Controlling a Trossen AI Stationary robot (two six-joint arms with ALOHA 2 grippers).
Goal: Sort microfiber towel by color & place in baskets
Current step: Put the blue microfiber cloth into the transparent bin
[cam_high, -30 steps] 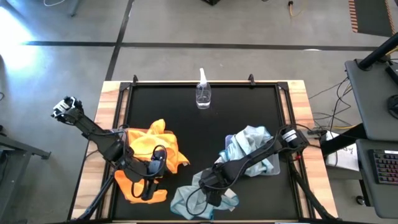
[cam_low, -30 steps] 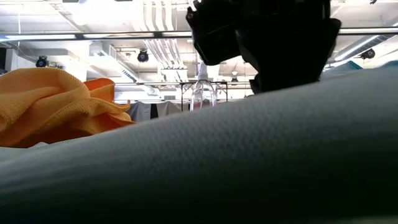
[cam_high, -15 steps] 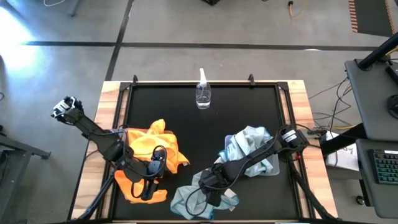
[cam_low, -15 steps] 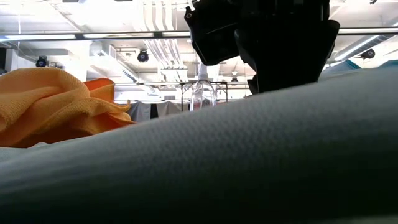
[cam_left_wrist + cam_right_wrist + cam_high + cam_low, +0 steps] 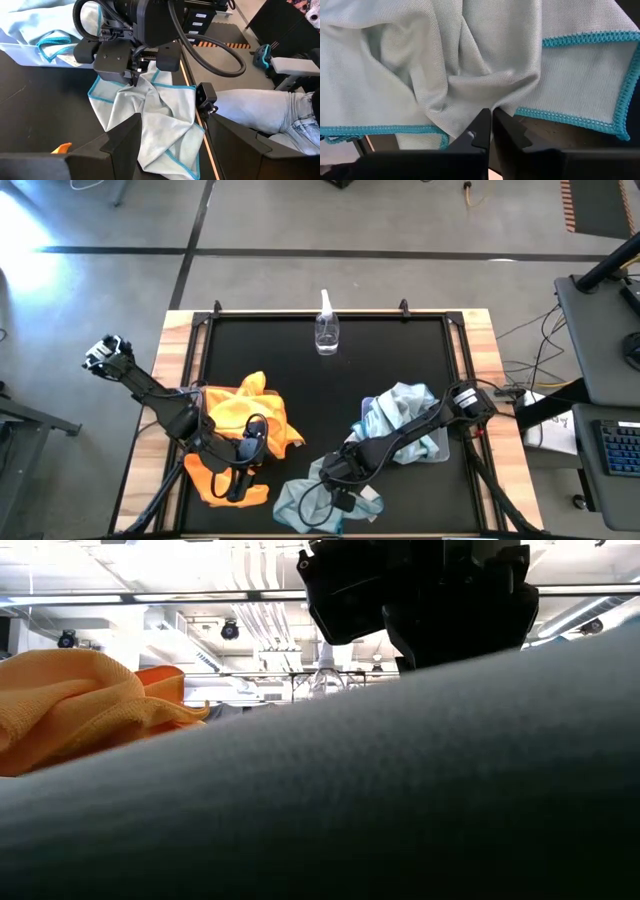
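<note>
A pale blue-grey microfiber towel (image 5: pixel 325 495) with a teal hem lies near the table's front edge. My right gripper (image 5: pixel 338 475) stands over it, shut on its cloth. More pale towels (image 5: pixel 405 425) are heaped to the right, in a translucent basket (image 5: pixel 20 50). Orange towels (image 5: pixel 240 435) lie in a pile at the left, and my left gripper (image 5: pixel 172 150) hangs open over them with nothing between its fingers. In the low view the pale towel (image 5: pixel 400 800) fills the foreground. The translucent basket is hidden. My right gripper pinches a raised fold of the pale towel (image 5: pixel 485 102) between its two shut fingers (image 5: pixel 137 75). It comes from above, pointing down. Creases run out from the pinch, and the towel's hemmed edges (image 5: pixel 170 155) still lie spread on the table.
A clear spray bottle (image 5: pixel 327 330) stands at the middle of the far edge. Bare black table (image 5: pixel 400 350) lies between it and the towels. A person's leg in jeans (image 5: pixel 265 107) shows beside the table in the left wrist view.
My right gripper has shut on the pale towel under it without moving off. The cloth has bunched up toward the fingers and stands higher in the low view, now covering the foot of the spray bottle behind it.
</note>
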